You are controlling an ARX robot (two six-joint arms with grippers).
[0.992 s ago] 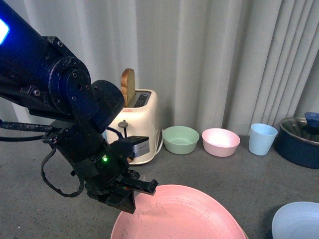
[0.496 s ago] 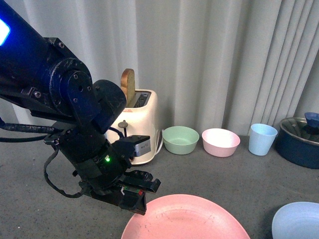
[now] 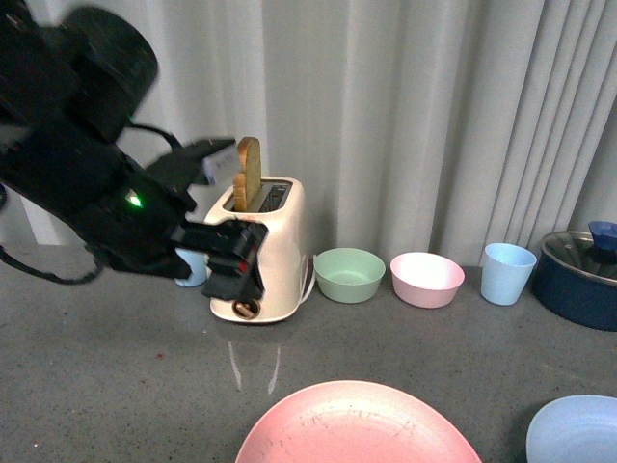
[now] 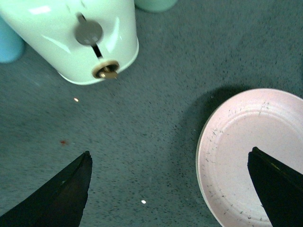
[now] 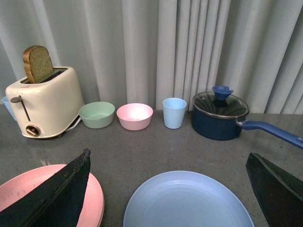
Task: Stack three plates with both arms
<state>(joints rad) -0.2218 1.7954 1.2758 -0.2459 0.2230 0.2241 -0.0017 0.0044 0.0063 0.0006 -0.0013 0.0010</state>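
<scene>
Plates: pink plate (image 3: 357, 426) on table (image 3: 463, 338) before toaster (image 3: 265, 246), light blue plate (image 5: 187, 201) just beside. My left gripper (image 4: 169, 152) gaping, empty, blurred, apparently fronting toaster; my right gripper (image 5: 167, 153) gaping, empty, over light blue plate.

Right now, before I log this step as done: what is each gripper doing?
Left gripper: open, holding nothing.
Right gripper: open, holding nothing.

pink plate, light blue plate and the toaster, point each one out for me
pink plate (image 3: 357, 429), front view, on its shallow inner floor
light blue plate (image 5: 188, 203), right wrist view, middle of its inner floor
toaster (image 5: 52, 105), right wrist view, on its cream side wall
</scene>
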